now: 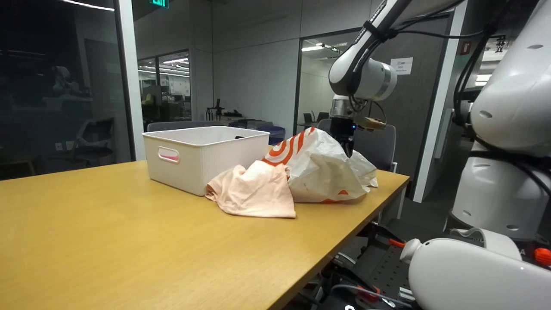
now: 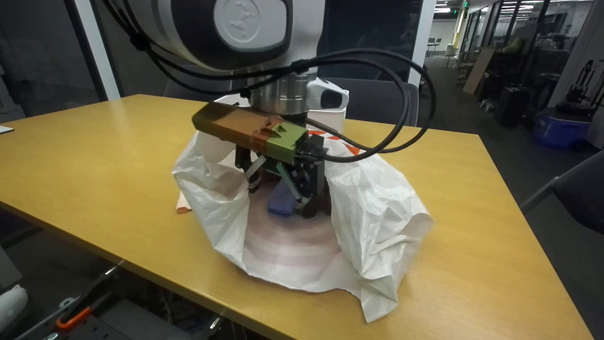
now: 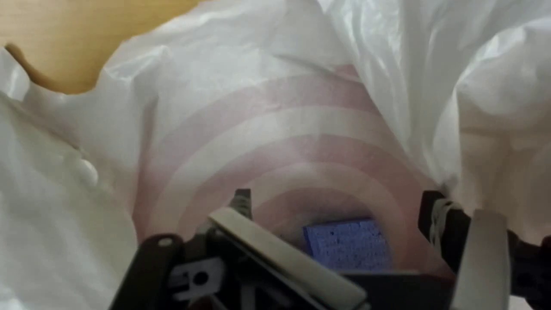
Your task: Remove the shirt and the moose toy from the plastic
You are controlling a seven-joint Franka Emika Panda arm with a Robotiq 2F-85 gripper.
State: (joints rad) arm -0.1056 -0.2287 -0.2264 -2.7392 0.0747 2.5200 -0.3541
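In the wrist view we see the fingers (image 3: 457,234) spread wide across the lower half of the frame, and a blue block (image 3: 348,245) showing between them inside the plastic bag (image 3: 275,43). In an exterior view they stand at the bag's mouth, mid-frame, with a dark brown shape (image 2: 323,204) right of the block; it is too shadowed for us to tell whether it is the moose toy. In an exterior view we find the peach shirt (image 1: 254,189) mid-frame on the bench (image 1: 129,224), just outside the bag, with a white bin (image 1: 176,176) to its upper left.
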